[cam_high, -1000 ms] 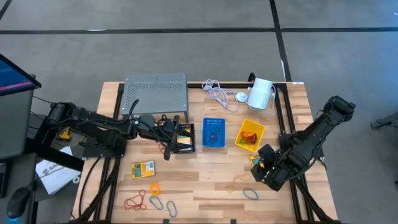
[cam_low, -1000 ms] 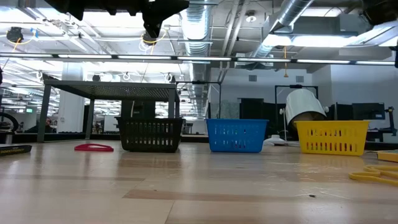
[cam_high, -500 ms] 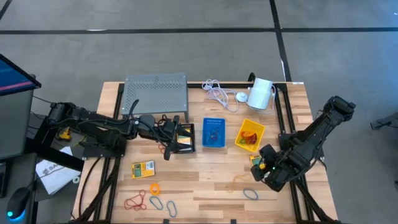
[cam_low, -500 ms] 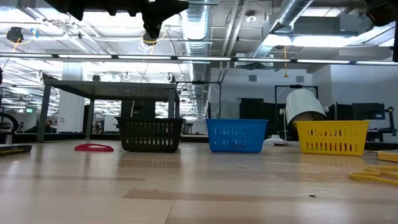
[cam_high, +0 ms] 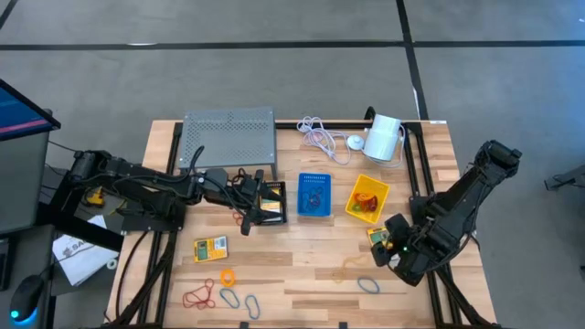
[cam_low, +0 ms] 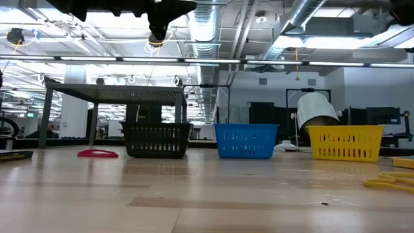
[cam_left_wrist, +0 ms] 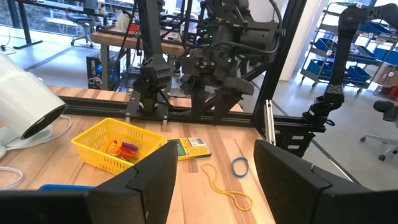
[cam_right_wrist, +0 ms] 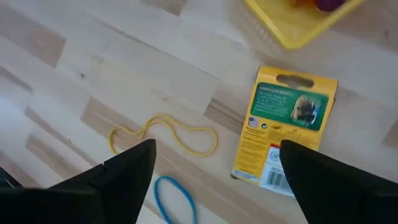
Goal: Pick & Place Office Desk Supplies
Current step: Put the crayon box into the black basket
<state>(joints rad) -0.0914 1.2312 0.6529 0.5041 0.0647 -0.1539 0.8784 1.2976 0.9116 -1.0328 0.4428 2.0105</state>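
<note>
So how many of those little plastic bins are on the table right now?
3, in a row across the middle of the table: the black bin under the left pincer, the blue bin in the middle, and the yellow bin toward the right arm.

A pale striped wooden table [cam_high: 311, 238] is seen. A yellow plastic mesh bin [cam_high: 367, 198], a blue plastic mesh bin [cam_high: 315, 196], and a yellow card packet with green panel [cam_right_wrist: 285, 129] are shown.

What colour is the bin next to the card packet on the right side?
Yellow bin, clearest in the left wrist view.
</note>
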